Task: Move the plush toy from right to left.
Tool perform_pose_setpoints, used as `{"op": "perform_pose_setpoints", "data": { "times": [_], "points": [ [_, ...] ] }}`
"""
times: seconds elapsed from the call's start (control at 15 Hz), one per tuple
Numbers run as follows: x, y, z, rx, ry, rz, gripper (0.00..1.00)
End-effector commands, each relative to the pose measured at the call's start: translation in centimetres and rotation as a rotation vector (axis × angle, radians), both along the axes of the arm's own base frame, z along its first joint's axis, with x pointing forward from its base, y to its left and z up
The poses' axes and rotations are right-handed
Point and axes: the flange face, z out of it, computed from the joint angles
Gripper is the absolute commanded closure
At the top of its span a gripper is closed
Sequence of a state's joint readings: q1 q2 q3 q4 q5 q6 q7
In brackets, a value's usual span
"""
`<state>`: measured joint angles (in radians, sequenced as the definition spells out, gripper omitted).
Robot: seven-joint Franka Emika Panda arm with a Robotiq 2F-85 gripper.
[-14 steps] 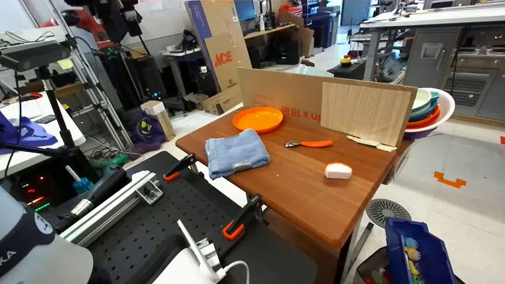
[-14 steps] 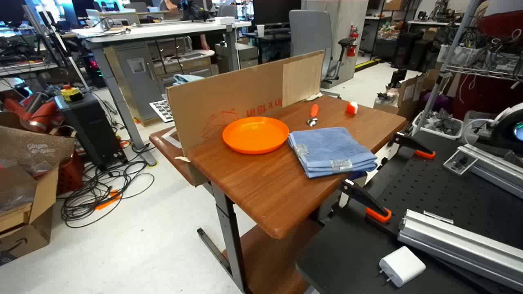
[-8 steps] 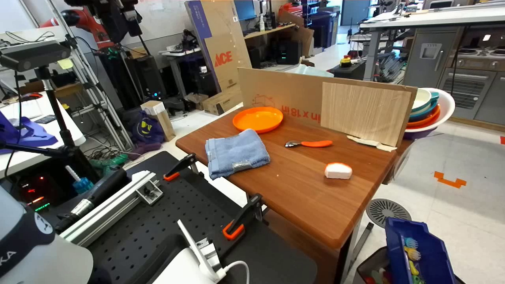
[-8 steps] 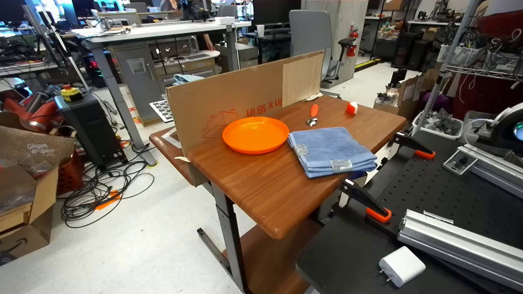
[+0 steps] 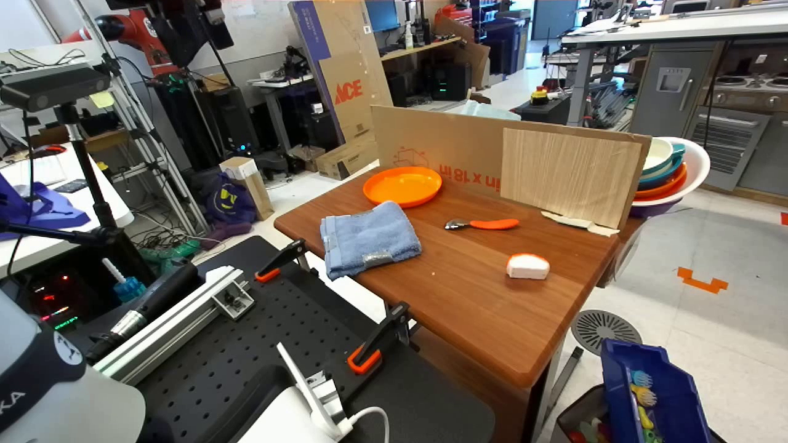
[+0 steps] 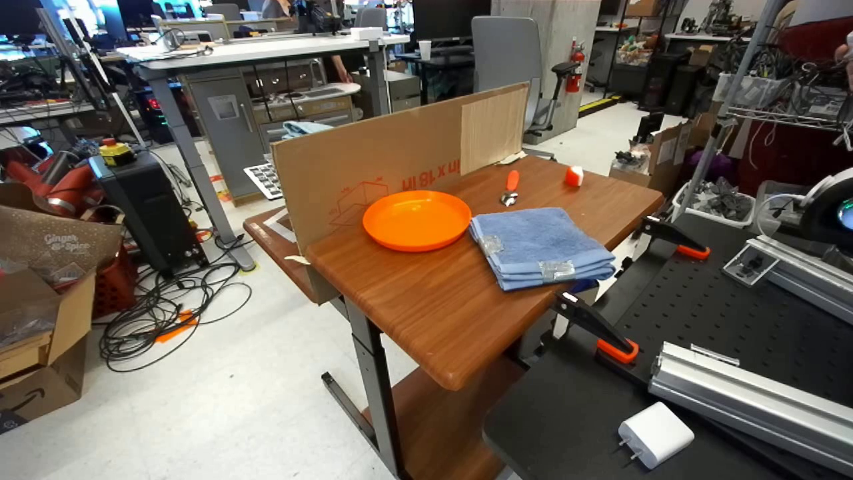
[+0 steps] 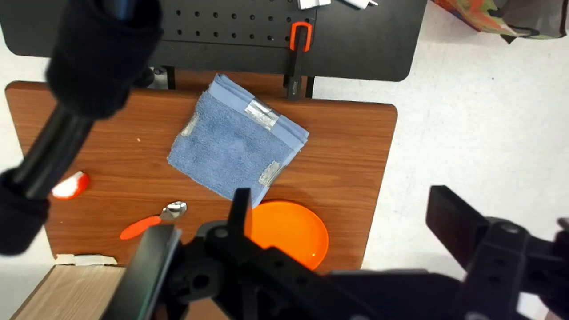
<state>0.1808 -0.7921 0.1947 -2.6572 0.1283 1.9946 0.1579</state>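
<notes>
Slightly shifted since the earlier frame, the black two-fingered gripper point(image 7: 342, 202) has its jaws spread wide. The small, roundish cream-white-and-orange plush toy point(image 5: 527, 267) rests on the brown wood-grain table point(image 5: 462, 289), near the orange-handled metal spoon point(image 5: 489, 224).

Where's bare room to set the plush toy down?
Bare tabletop runs from the orange plate and blue cloth to the left edge; a second patch lies between cloth, spoon and plush toy. Crowded: beside the plate, towards cloth and cardboard.
</notes>
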Motion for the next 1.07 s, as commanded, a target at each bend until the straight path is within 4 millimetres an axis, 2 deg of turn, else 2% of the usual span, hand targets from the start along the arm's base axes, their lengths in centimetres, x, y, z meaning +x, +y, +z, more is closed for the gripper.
{"op": "perform_pose_setpoints", "data": {
  "times": [0.0, 0.27, 0.6, 0.73, 1.0],
  "points": [
    [1.5, -2.0, 0.8, 0.053, -0.043, -0.033, 0.00],
    [3.6, -6.0, 2.0, 0.118, -0.095, -0.115, 0.00],
    [6.1, -13.0, 3.5, 0.204, -0.142, -0.270, 0.00],
    [7.0, -15.7, 3.2, 0.234, -0.142, -0.329, 0.00],
    [8.8, -20.6, 1.4, 0.278, -0.127, -0.451, 0.00]
  ]
}}
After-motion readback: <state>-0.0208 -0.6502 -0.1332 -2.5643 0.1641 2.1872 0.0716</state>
